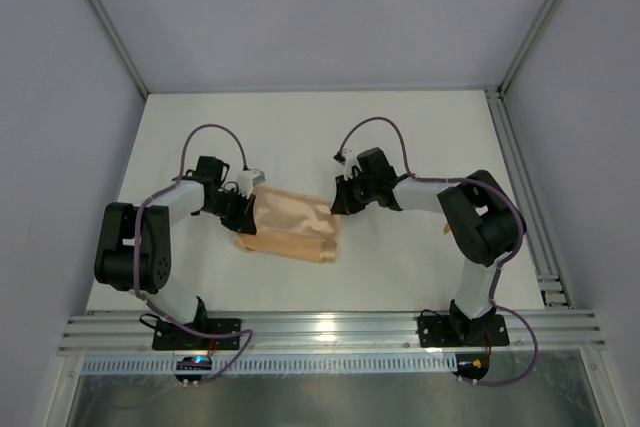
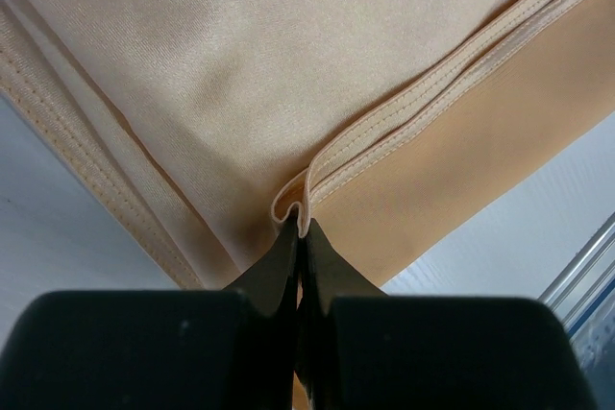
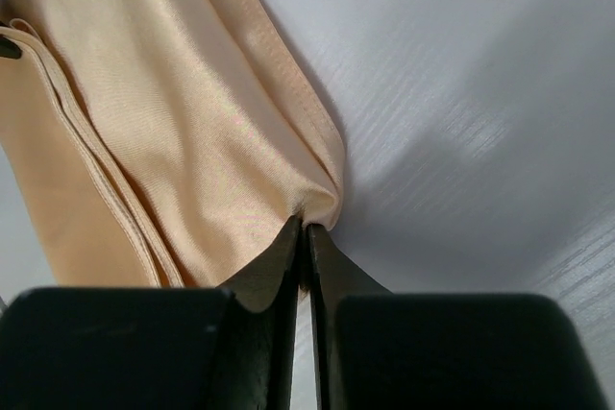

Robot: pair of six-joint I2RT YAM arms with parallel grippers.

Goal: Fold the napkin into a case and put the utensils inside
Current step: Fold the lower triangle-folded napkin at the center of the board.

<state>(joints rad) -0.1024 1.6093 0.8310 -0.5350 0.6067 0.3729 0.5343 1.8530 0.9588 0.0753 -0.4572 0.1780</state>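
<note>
The peach-orange napkin (image 1: 293, 226) lies folded in layers on the white table, between the two arms. My left gripper (image 1: 248, 209) is at its left end, shut on a hemmed corner of the napkin (image 2: 298, 201). My right gripper (image 1: 340, 205) is at its upper right corner, shut on a pinch of the napkin (image 3: 317, 201), which bunches at the fingertips. Stitched layered edges run diagonally across the left wrist view. The utensils are out of view.
The white table (image 1: 400, 137) spreads behind and to the sides of the cloth. Grey walls with metal posts (image 1: 540, 22) enclose it, and an aluminium rail (image 1: 330, 329) with both arm bases runs along the near edge.
</note>
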